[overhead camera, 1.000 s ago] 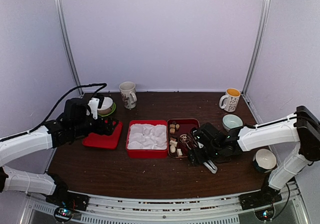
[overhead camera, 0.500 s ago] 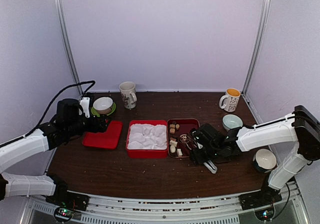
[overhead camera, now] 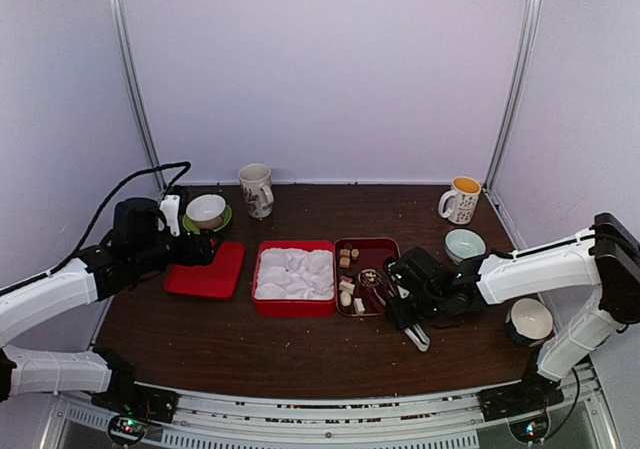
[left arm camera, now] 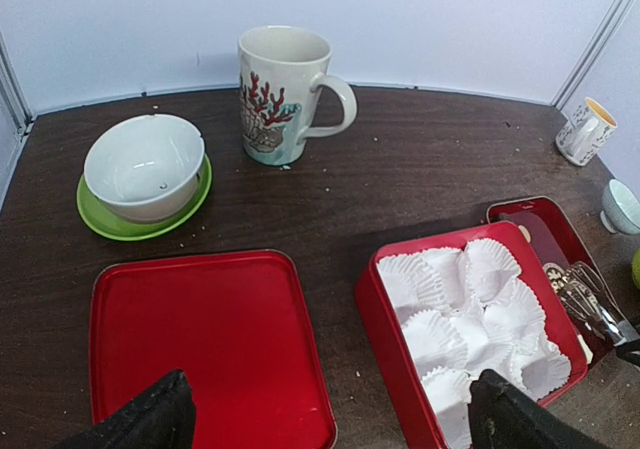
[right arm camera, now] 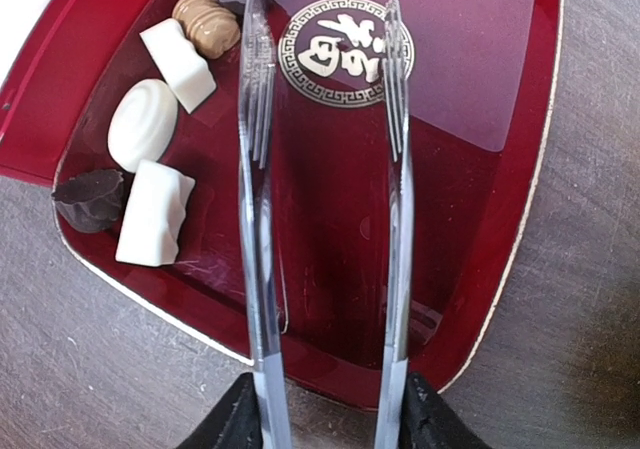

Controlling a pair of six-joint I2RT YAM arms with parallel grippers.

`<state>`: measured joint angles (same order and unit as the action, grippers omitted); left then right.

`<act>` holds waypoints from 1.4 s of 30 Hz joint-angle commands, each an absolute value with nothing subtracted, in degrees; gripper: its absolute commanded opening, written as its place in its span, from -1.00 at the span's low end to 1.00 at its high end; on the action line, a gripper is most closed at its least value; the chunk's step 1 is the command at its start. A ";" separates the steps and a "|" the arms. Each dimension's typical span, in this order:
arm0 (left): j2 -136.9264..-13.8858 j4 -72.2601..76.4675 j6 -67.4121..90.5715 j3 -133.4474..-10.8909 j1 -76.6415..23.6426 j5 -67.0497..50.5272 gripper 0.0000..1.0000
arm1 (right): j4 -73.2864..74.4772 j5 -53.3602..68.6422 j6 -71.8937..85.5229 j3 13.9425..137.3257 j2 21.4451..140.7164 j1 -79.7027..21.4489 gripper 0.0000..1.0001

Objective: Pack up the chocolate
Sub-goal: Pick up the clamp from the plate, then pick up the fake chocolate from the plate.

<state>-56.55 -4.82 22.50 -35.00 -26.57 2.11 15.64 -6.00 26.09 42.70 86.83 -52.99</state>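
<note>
Right wrist view puts the silver metal tongs [right arm camera: 258,219] in your right gripper [right arm camera: 325,424]. Its fingers are clenched on the two arms, and the tines stand apart over the dark red glossy tray [right arm camera: 470,189]. The tray's near rim crosses under the tongs at six o'clock, with the brown wood table [right arm camera: 100,369] below it, and its left wall runs up toward ten o'clock. Open tray floor lies between the tines and out to three o'clock.

The chocolate [right arm camera: 142,124] sits bunched at ten o'clock in the tray, along that left wall. You can see a tan ribbed round, two white blocks, a white oval and two dark ruffled pieces, one of them just beside the left tine's tip at twelve o'clock.

In the top external view, the tray lies just beside the red box with white moulded insert [overhead camera: 293,311], at the box's three o'clock. Your left gripper [left arm camera: 330,424] is released, fingers spread wide, near the flat red lid [left arm camera: 200,339].
</note>
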 commanded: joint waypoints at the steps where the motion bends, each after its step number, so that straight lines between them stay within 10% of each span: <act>1: -56.66 -4.31 22.63 -36.18 -26.08 1.27 0.96 | 16.67 -6.72 26.48 42.44 85.65 -52.88 -0.15; 42: -58.05 -5.57 19.89 -38.20 -26.09 0.21 0.96 | 25.17 -7.65 23.88 46.28 77.94 -52.87 -0.32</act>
<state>-58.50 -6.17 21.26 -36.56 -26.57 1.04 22.85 -7.66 24.62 43.90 77.06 -52.99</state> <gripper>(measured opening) 0.978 0.338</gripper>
